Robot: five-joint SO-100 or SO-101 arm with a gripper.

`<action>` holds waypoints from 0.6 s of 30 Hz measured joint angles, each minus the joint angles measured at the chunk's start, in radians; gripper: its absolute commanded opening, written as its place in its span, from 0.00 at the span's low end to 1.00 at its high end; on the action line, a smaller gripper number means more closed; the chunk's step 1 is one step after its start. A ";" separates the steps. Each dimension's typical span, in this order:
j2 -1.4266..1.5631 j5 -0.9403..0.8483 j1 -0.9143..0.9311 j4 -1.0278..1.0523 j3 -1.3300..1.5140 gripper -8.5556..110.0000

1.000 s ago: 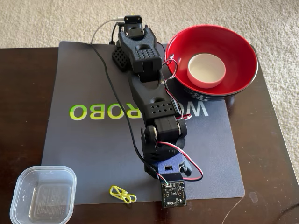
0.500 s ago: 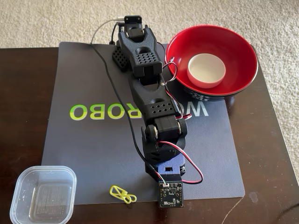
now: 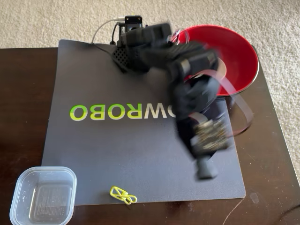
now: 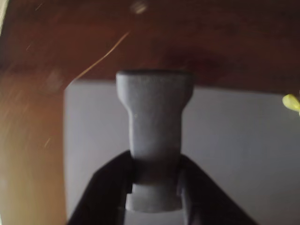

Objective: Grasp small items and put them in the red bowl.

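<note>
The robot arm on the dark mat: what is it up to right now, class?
The arm's gripper is shut on a grey bone-shaped piece, held above the mat's near right corner; the arm is blurred. In the fixed view the red bowl sits at the far right behind the arm. The yellow paper clips lie at the mat's near edge, and the clear square container sits at its near left corner.
</note>
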 measured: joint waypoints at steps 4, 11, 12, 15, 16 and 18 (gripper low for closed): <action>0.244 0.064 -0.196 0.000 0.393 0.07; 0.380 0.092 -0.371 0.000 0.762 0.07; 0.380 0.095 -0.387 -0.009 0.793 0.07; 0.405 0.109 -0.393 -0.008 0.828 0.07; 0.413 0.124 -0.402 -0.008 0.844 0.07; 0.436 0.161 -0.425 -0.008 0.890 0.07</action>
